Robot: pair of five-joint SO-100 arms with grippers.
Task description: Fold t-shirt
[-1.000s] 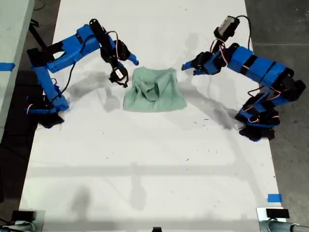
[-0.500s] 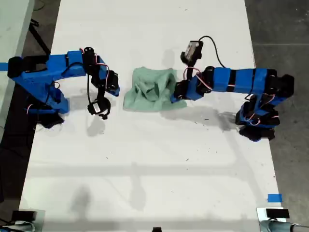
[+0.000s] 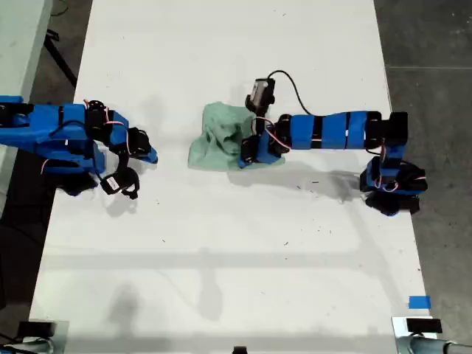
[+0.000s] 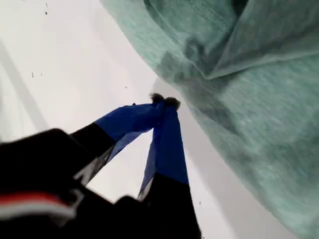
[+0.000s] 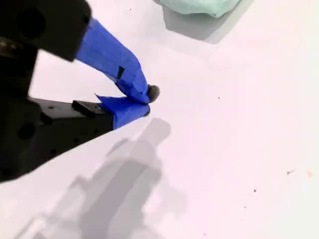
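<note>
Exterior view, from overhead: the t-shirt [image 3: 225, 139] lies crumpled in a loose bundle near the middle of the white table [image 3: 221, 251], somewhat toward the far edge. An arm reaching in from the exterior view's right stretches almost flat across the table, and its tip sits over the bundle's edge on the exterior view's right; this is my first gripper [image 3: 248, 150]. The other arm is folded back at the exterior view's left, with my second gripper [image 3: 147, 155] well apart from the cloth and bare table between them. First wrist view: my first gripper [image 4: 164, 101] has its two blue fingers meeting at the tips, closed with nothing pinched between them, just beside the hem of the t-shirt [image 4: 249, 109], which fills the area beyond the tips. Second wrist view: my second gripper [image 5: 148, 100] is also closed and empty above bare table, and only a corner of the t-shirt [image 5: 197, 6] shows far ahead. Judging from this, my first gripper is much the nearer, and its tips must part before they can take the cloth edge ahead of them.
</note>
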